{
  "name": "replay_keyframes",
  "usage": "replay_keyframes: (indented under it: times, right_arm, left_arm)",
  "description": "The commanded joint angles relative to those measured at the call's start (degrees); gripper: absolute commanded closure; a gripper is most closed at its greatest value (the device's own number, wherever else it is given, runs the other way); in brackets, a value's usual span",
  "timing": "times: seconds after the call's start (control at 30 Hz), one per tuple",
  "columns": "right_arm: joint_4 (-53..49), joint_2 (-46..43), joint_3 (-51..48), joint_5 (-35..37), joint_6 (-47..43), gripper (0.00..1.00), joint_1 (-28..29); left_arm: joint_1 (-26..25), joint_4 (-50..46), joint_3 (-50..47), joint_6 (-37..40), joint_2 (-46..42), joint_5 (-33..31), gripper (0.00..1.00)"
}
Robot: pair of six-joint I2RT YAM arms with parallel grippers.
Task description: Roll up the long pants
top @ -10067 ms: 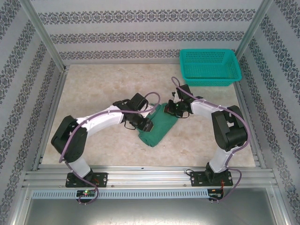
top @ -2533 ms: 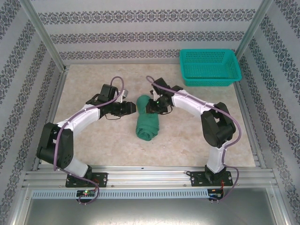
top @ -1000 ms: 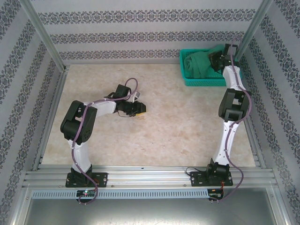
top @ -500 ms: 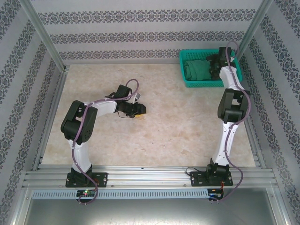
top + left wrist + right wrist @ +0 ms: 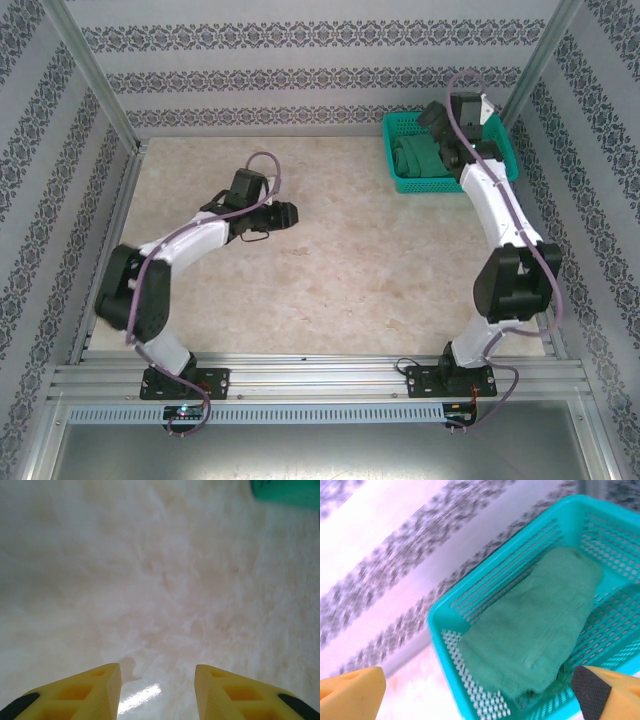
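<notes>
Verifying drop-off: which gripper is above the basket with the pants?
The right gripper, open above the rolled long pants lying in the teal basket; the left gripper, also open, is over bare table.

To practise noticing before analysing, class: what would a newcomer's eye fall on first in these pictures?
The dark green cloth pants, bundled up, lie inside the teal plastic mesh basket at the table's far right corner. The right gripper hovers above them with its yellow fingers wide apart. The left gripper hangs open over the bare marbled tabletop, left of centre.
</notes>
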Motion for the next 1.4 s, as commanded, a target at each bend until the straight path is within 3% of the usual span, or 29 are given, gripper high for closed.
replay_keyframes:
  times: [0.0,0.07,0.1,0.17,0.3,0.33,0.37,0.4,0.5,0.6,0.7,0.8,0.93,1.0,1.13,1.3,1.37]
  right_arm:
    - [1.7,-6.4,-9.4,-5.0,-15.0,0.02,4.2]
    - [3.1,-11.2,-16.1,-3.2,-17.4,0.02,7.5]
    - [4.4,-13.8,-19.7,-1.9,-18.2,0.02,9.3]
    - [6.8,-18.5,-25.8,1.3,-20.1,0.02,13.4]
    - [11.5,-24.0,-34.7,6.5,-26.0,0.02,22.1]
    - [10.9,-24.2,-35.3,5.5,-26.2,0.02,23.3]
    - [10.0,-24.0,-35.5,4.7,-26.0,0.02,24.0]
    - [9.0,-23.7,-35.5,4.6,-25.7,0.02,24.8]
    - [10.1,-23.8,-37.2,6.2,-25.1,0.02,26.3]
    - [13.0,-25.0,-39.7,7.3,-25.6,0.02,26.4]
    - [15.0,-25.6,-41.8,10.1,-25.7,0.02,26.1]
    - [16.6,-26.0,-44.2,10.7,-25.0,0.02,25.2]
    - [18.6,-29.3,-48.3,12.1,-25.2,0.02,24.7]
    - [24.0,-33.8,-53.2,13.8,-26.6,0.02,24.6]
    - [39.7,-43.1,-65.7,16.8,-35.3,0.02,22.5]
    - [37.8,-46.5,-70.2,16.4,-37.0,0.02,15.2]
    - [41.0,-46.5,-73.3,15.1,-36.5,0.02,11.4]
  left_arm:
    - [-0.5,6.5,-6.4,6.0,-9.5,-17.5,0.57]
    - [-0.5,12.3,-11.2,12.0,-14.8,-21.4,0.57]
    - [-0.5,15.4,-13.9,15.0,-17.2,-23.2,0.50]
    - [-0.5,16.5,-16.6,19.9,-20.9,-28.8,0.43]
    - [0.1,14.7,-19.5,24.7,-25.8,-46.0,0.38]
    - [0.2,17.5,-21.9,25.4,-27.4,-49.2,0.34]
    - [0.5,20.6,-24.7,26.0,-29.1,-50.6,0.20]
    - [1.0,25.2,-28.5,27.0,-31.2,-50.4,0.00]
    - [2.2,35.7,-36.9,29.6,-34.6,-49.5,0.00]
    - [3.4,40.0,-39.5,34.8,-31.7,-52.9,0.00]
    - [6.2,48.7,-43.4,34.1,-27.9,-53.1,0.00]
    - [9.2,53.9,-44.0,31.0,-21.1,-47.9,0.00]
    - [10.1,61.6,-41.5,30.9,-7.3,-50.1,0.00]
    - [10.1,57.1,-39.9,30.2,-7.9,-50.0,0.00]
    - [11.4,60.1,-42.3,30.4,-8.5,-44.5,0.00]
    - [11.0,58.5,-42.6,32.8,-9.9,-39.9,0.00]
    - [11.3,62.3,-41.4,33.1,-5.2,-40.0,0.00]
